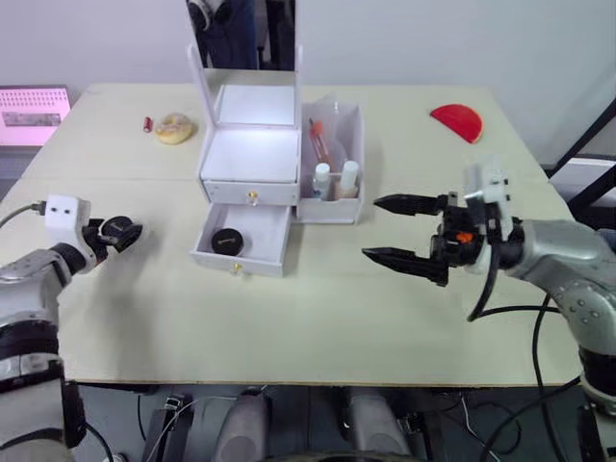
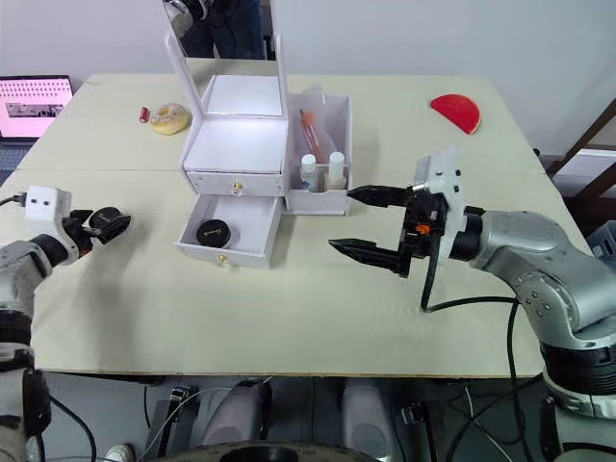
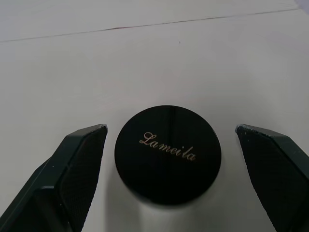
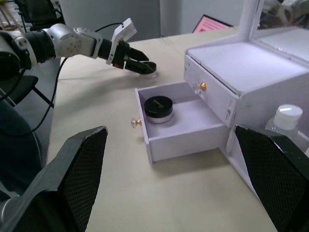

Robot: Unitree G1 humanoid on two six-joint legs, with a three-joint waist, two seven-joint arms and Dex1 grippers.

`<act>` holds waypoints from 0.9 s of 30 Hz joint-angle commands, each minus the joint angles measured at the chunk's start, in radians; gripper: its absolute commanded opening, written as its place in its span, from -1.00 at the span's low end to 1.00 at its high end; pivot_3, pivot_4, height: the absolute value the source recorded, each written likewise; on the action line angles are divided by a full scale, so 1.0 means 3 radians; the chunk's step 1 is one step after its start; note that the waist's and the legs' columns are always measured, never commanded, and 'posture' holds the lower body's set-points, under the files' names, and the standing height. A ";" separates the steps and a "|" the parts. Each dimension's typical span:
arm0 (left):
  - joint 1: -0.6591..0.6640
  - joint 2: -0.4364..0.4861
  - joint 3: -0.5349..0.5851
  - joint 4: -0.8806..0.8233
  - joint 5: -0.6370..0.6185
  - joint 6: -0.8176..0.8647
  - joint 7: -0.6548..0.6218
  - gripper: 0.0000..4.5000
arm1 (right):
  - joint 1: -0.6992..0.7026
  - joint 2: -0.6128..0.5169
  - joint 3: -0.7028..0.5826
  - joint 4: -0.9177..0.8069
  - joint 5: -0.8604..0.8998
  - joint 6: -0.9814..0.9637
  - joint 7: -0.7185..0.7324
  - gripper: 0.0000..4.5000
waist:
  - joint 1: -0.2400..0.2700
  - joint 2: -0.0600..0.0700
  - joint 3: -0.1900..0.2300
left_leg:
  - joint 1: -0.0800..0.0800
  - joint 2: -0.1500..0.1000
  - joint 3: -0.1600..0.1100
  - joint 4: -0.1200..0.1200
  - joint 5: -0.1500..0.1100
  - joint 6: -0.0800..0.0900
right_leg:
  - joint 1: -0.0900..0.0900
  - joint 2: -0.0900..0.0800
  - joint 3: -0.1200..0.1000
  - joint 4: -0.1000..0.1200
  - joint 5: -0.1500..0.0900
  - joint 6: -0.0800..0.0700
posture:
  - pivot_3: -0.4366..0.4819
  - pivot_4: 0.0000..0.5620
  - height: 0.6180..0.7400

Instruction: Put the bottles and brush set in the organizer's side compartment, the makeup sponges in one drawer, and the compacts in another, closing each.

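Left wrist view looks down on a round compact [image 3: 168,153] with a black lid facing up and pale writing across it. It sits on the table [image 1: 318,318] at the near left. The left gripper [image 1: 123,233] is open around it, with one black finger [image 3: 77,164] on each side, and small gaps show between the fingers and the lid, so they are not touching it. The other compact [image 1: 228,241] lies flat, lid up, in the open lower drawer [image 1: 241,243] of the organizer [image 1: 252,159], which stands at the far middle of the table with its mirror [image 1: 245,38] upright. The mirror's top is cut off. The upper drawer [image 1: 249,193] is pushed shut. In the side compartment [image 1: 332,164], on the organizer's right, the two bottles [image 1: 334,180] stand upright at the near end with their white caps up. The brush set [image 1: 320,140] stands behind them, its long side running up and away; it is hard to see clearly. The right gripper [image 1: 399,231] is wide open and holds nothing. It hovers over the table right of the organizer, fingers pointing left toward it. A yellowish puff [image 1: 174,127] lies far left, and a red half-circle piece [image 1: 456,121] lies far right.
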 commanded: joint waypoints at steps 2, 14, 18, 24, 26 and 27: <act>-0.0164 0.0043 -0.0029 0.0340 0.0102 -0.0242 0.0067 0.99 | -0.0068 -0.0004 -0.0070 -0.0076 -0.0004 -0.0038 -0.0021 1.00 | -0.0004 0.0000 0.0000 | 0.0002 0.0000 0.0000 -0.0002 0.0000 0.0000 | -0.0002 0.0000 0.0000 0.0004 0.0000 0.0001 | -0.05 -0.47 0.99; -0.0135 -0.0022 0.0042 0.0169 -0.0084 -0.0198 -0.0099 0.18 | -0.0060 0.0025 -0.0054 -0.0060 -0.0099 -0.0073 -0.0040 1.00 | 0.0003 0.0000 0.0000 | 0.0003 0.0000 0.0000 0.0003 0.0001 -0.0001 | 0.0000 0.0000 0.0000 0.0006 0.0001 -0.0002 | -0.05 -0.47 0.99; -0.0092 0.0020 0.0123 -0.0025 -0.0179 -0.0220 -0.0164 0.18 | -0.0105 0.0043 -0.0040 -0.0018 -0.0129 -0.0095 -0.0023 1.00 | 0.0002 0.0000 0.0000 | 0.0002 0.0000 0.0000 0.0003 0.0001 -0.0001 | 0.0000 0.0000 0.0000 0.0006 0.0001 -0.0002 | -0.05 -0.47 0.99; 0.0187 0.0177 0.0309 -0.0952 -0.0593 0.0031 -0.0656 0.18 | -0.0275 0.0034 0.0009 0.0101 -0.0126 -0.0100 0.0106 1.00 | -0.0016 0.0000 0.0001 | 0.0002 0.0000 0.0000 0.0001 0.0001 -0.0001 | -0.0001 0.0000 0.0000 0.0005 0.0001 -0.0002 | -0.05 -0.47 0.99; 0.0328 0.0277 0.0287 -0.1371 -0.0782 0.0289 -0.0913 0.18 | -0.0397 0.0046 0.0083 0.0203 -0.0161 -0.0107 0.0181 1.00 | -0.0016 0.0001 0.0001 | 0.0002 0.0001 0.0000 0.0001 0.0001 -0.0001 | -0.0002 0.0000 0.0001 0.0005 0.0000 -0.0002 | -0.05 -0.47 0.99; 0.0407 0.0352 0.0240 -0.1611 -0.0878 0.0448 -0.1074 0.18 | -0.0480 0.0050 0.0153 0.0278 -0.0214 -0.0119 0.0228 1.00 | -0.0016 0.0001 0.0002 | 0.0002 0.0001 0.0000 0.0001 0.0001 -0.0001 | -0.0002 0.0000 0.0001 0.0006 0.0000 -0.0003 | -0.05 -0.47 0.99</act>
